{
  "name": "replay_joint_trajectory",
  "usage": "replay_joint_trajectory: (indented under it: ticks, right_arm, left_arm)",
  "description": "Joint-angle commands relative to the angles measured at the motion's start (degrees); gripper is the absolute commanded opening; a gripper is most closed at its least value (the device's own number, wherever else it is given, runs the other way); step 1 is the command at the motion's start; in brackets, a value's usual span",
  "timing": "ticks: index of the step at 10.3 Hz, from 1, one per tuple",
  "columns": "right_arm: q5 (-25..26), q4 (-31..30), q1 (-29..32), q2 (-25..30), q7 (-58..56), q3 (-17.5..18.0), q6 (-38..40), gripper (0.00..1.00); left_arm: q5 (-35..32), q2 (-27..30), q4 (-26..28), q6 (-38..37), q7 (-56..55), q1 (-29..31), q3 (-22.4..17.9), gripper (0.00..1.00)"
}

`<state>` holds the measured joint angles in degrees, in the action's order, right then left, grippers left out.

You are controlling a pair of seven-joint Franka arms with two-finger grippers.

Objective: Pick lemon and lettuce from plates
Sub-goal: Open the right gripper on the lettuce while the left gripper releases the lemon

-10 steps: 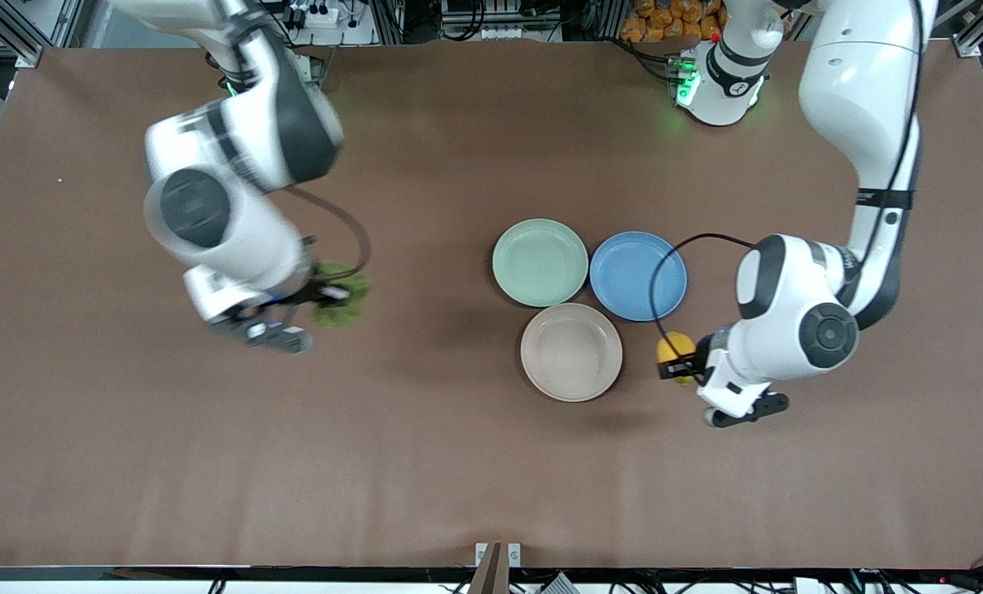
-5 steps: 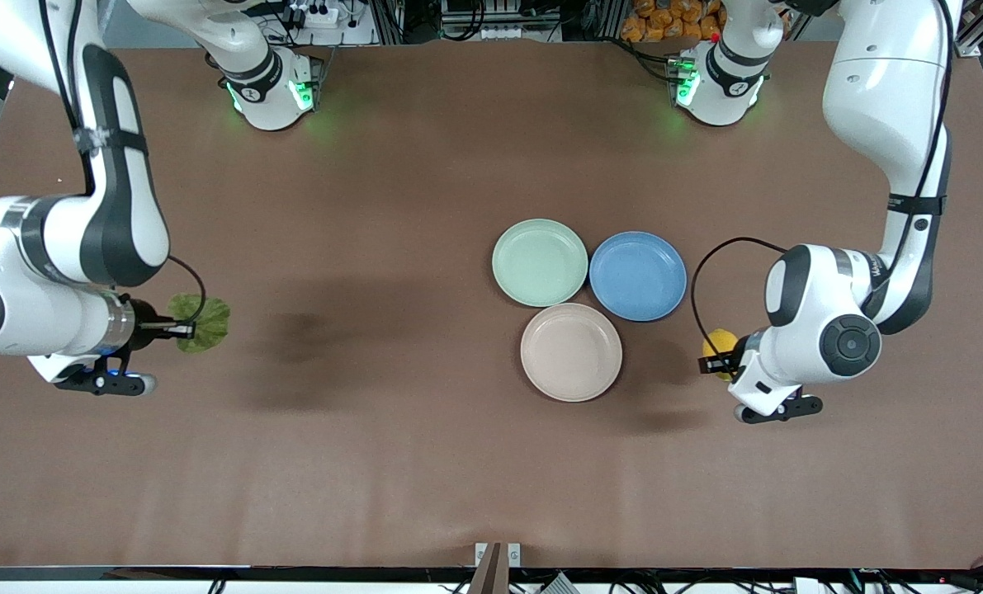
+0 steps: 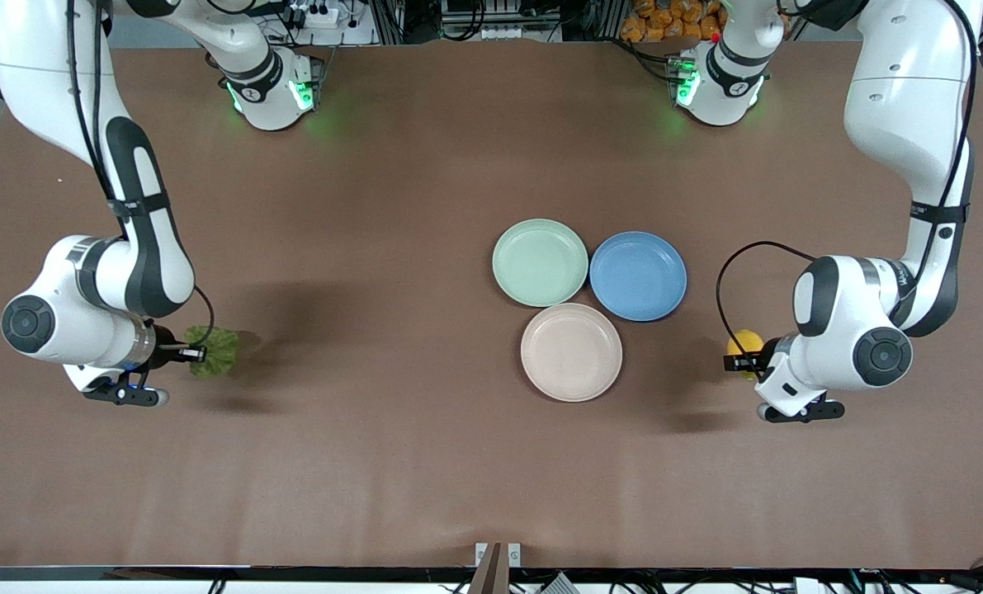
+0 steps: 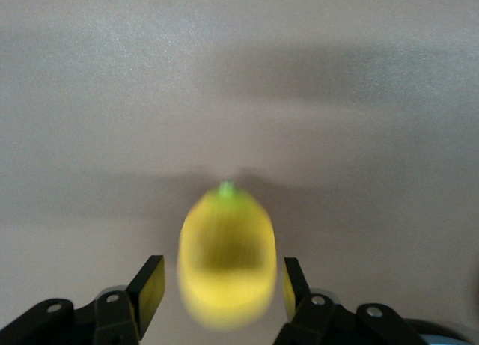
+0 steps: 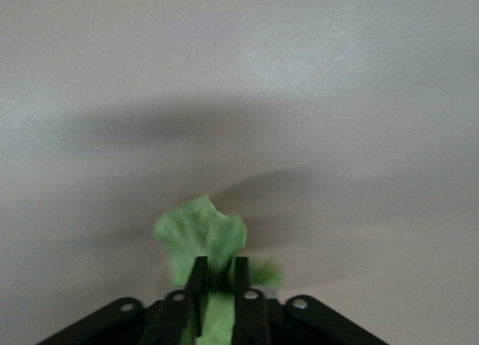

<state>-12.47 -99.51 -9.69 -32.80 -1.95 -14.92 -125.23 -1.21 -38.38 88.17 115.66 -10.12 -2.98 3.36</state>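
Note:
The yellow lemon [image 3: 745, 341] is beside the plates, toward the left arm's end of the table. My left gripper [image 3: 740, 363] is around it. In the left wrist view the lemon [image 4: 227, 255] sits between the spread fingers of the left gripper [image 4: 223, 261], with a gap on each side. My right gripper [image 3: 202, 355] is shut on the green lettuce [image 3: 215, 350], low over the table near the right arm's end. It also shows in the right wrist view, where the lettuce [image 5: 200, 236] is pinched by the right gripper [image 5: 218, 264]. The mint green plate [image 3: 540, 262] and the beige plate [image 3: 571, 351] are empty.
An empty blue plate [image 3: 638, 275] sits beside the mint green plate, toward the left arm's end. The brown table top [image 3: 392, 462] is bare around both grippers.
My right arm swung the lettuce far toward its end of the table and lowered it. My left arm carried the lemon farther from the plates toward its own end.

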Motion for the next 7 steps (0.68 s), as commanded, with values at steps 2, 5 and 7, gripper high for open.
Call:
replay_joint_trajectory:
  ticks: [2, 5, 7]
  right_arm:
    - [-1.86, 1.86, 1.87, 3.0, -1.3, 1.03, 0.77, 1.0]
    - [-0.29, 2.57, 2.57, 9.22, -1.21, 1.12, 4.19, 1.0]
    - [4.62, 2.66, 3.1, 14.93, -3.83, 0.85, 9.62, 1.0]
  left_arm:
    - [-1.33, 0.06, -0.37, 0.09, 0.46, -0.27, 0.42, 1.0]
    - [-1.33, 2.68, 2.77, 3.33, -2.69, -1.59, 0.78, 1.0]
    - [-1.42, 10.3, 15.99, 13.3, -4.46, -1.42, 1.04, 1.0]
